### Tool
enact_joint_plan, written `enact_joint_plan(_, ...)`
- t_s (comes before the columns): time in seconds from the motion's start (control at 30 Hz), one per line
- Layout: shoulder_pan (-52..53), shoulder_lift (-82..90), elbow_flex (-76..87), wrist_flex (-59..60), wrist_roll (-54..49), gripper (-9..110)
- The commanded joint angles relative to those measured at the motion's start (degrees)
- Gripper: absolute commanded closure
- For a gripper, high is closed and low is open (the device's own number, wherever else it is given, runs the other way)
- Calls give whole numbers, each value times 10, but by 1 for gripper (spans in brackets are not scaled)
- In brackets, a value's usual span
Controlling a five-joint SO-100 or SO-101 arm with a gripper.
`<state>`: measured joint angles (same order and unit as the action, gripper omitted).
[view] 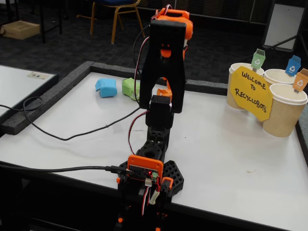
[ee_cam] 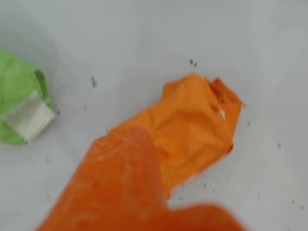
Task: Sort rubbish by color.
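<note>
In the wrist view a crumpled orange paper [ee_cam: 192, 125] lies on the white table. My orange gripper [ee_cam: 159, 163] comes in from the bottom left, and one finger [ee_cam: 115, 178] overlaps the paper's near end. The frames do not show whether the jaws are closed on it. A crumpled green piece [ee_cam: 19, 96] with a white patch lies at the left edge. In the fixed view the green piece [view: 129, 88] and a blue piece [view: 106, 87] lie at the table's far side. The arm [view: 166, 57] hides the gripper there.
Three paper cups [view: 285, 109] with green, blue and orange tags stand at the far right behind a yellow sign [view: 250, 92]. A raised black rim [view: 48, 98] borders the table. Black cables [view: 72, 137] run across the left side.
</note>
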<state>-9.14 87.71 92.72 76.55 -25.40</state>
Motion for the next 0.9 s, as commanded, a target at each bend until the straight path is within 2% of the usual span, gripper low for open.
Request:
enact_joint_plan(0.0, 4, -10, -102, 12, -19, 88)
enact_joint_plan(0.3, 20, -69, -131, 23, -20, 88)
enact_joint_plan(0.57, 59, -79, -132, 25, -33, 83)
enact_joint_plan(0.87, 40, -109, -131, 15, -44, 80)
